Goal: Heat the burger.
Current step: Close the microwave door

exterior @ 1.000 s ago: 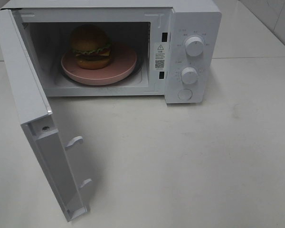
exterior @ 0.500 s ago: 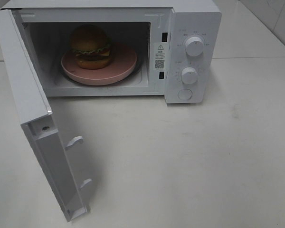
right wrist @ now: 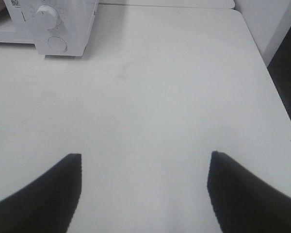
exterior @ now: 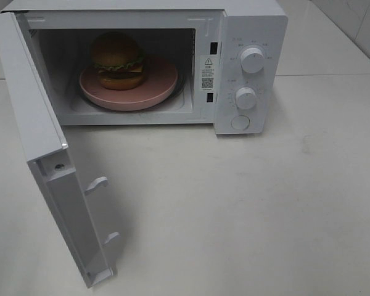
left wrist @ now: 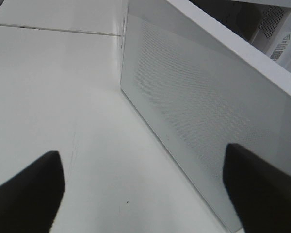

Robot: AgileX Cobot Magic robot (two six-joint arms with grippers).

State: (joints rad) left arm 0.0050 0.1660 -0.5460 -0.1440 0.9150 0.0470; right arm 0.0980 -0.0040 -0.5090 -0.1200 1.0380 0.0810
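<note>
The burger (exterior: 118, 60) sits on a round pink plate (exterior: 160, 86) inside the white microwave (exterior: 253, 37), whose door (exterior: 43, 135) hangs wide open toward the front left. Neither arm shows in the exterior high view. My left gripper (left wrist: 143, 187) stands open beside the outer face of the microwave door (left wrist: 199, 102), with nothing between its fingers. Over bare table, my right gripper (right wrist: 144, 189) is open and empty too, with the microwave's knob panel (right wrist: 53, 24) far off ahead of it.
Two knobs (exterior: 252, 60) (exterior: 245, 97) and a round button (exterior: 240, 122) line the microwave's right panel. The white table (exterior: 246, 209) stretches in front and to the right. A table edge (right wrist: 276, 92) with a dark gap shows in the right wrist view.
</note>
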